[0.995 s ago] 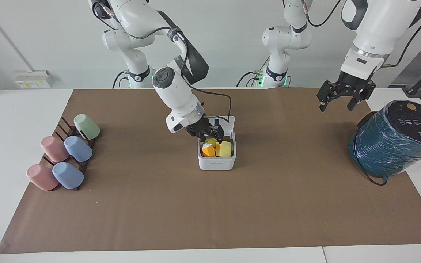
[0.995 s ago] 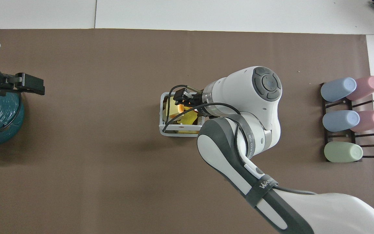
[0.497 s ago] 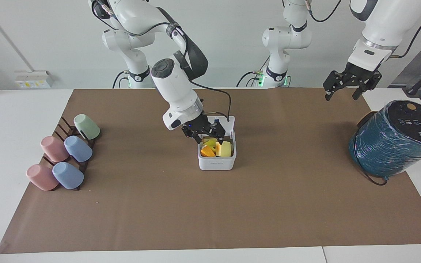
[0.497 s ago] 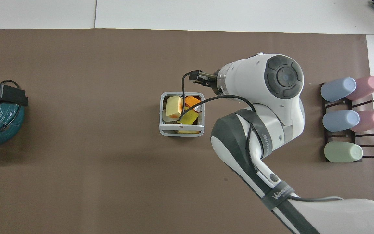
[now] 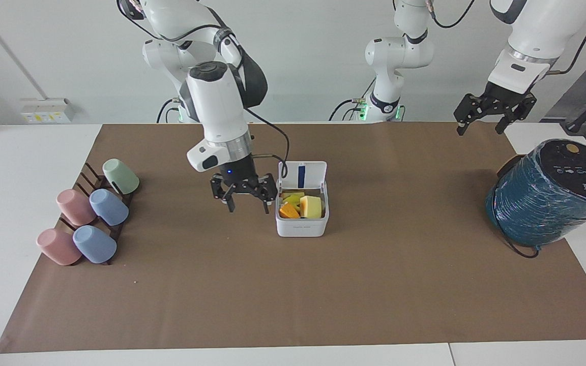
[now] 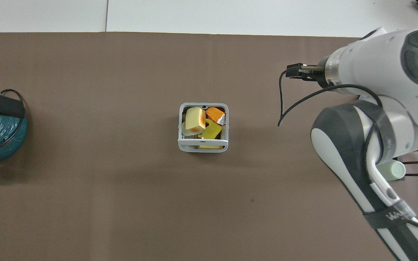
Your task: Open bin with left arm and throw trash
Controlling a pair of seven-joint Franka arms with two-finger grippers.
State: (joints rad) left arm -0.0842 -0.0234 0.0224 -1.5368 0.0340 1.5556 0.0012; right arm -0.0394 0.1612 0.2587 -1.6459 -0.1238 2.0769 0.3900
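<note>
- We see the bin point(image 5: 301, 219) mid-table on the brown mat point(image 5: 293, 284), its lid point(image 5: 303, 175) standing upright on the side nearer the robots, with bare mat all around it.
- The trash sits inside — an orange scrap point(image 5: 288, 211), a bright yellow one point(image 6: 210, 129) and a pale yellow one point(image 5: 312, 206).
- Our right gripper point(image 5: 244, 195) hangs high and well away from the bin, toward the right arm's end of the table, fingers spread and holding nothing; the scraps lie apart from them.
- The cups point(image 5: 89, 213) on their rack line that end's edge.
- Our left gripper point(image 5: 481, 122) hovers by the teal wrapped cylinder point(image 5: 552, 193) at the other end — fingers spread, empty.
</note>
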